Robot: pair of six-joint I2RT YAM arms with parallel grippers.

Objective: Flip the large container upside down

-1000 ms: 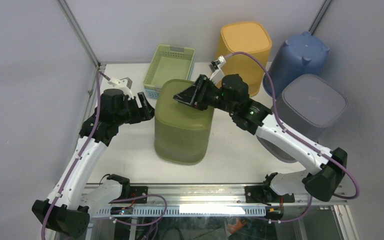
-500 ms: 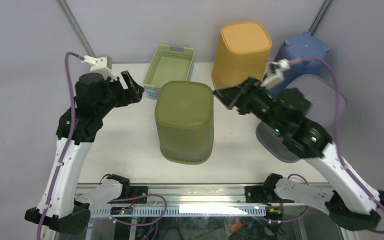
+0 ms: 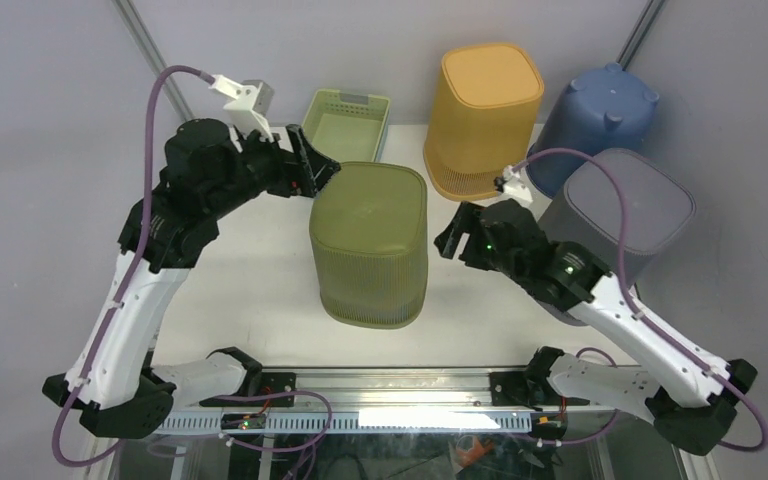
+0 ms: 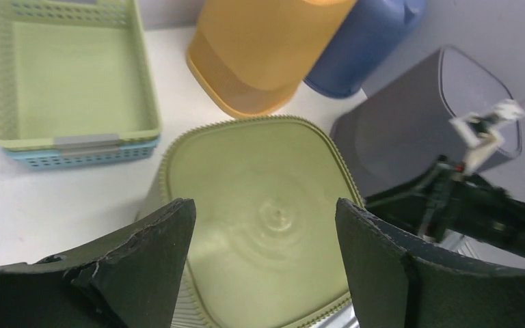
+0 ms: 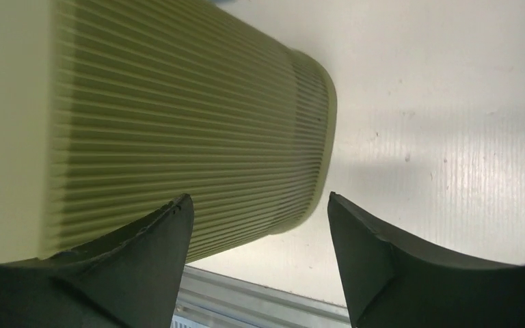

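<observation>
The large olive-green ribbed container (image 3: 369,243) stands upside down in the middle of the table, closed base up and rim on the surface. It takes up the lower middle of the left wrist view (image 4: 260,219) and shows side-on in the right wrist view (image 5: 164,130). My left gripper (image 3: 312,168) is open and empty, raised above the container's far left corner, apart from it. My right gripper (image 3: 452,238) is open and empty, just right of the container's side wall, not touching it.
An orange bin (image 3: 485,105), a blue bin (image 3: 600,115) and a grey bin (image 3: 615,215) stand upside down at the back right. A light green basket (image 3: 340,135) sits at the back. The table's metal front rail (image 3: 390,378) runs along the near edge.
Both grippers have let go and pulled away from the green container. The left arm rose and swung over its far left corner; the right arm dropped low beside its right wall.
</observation>
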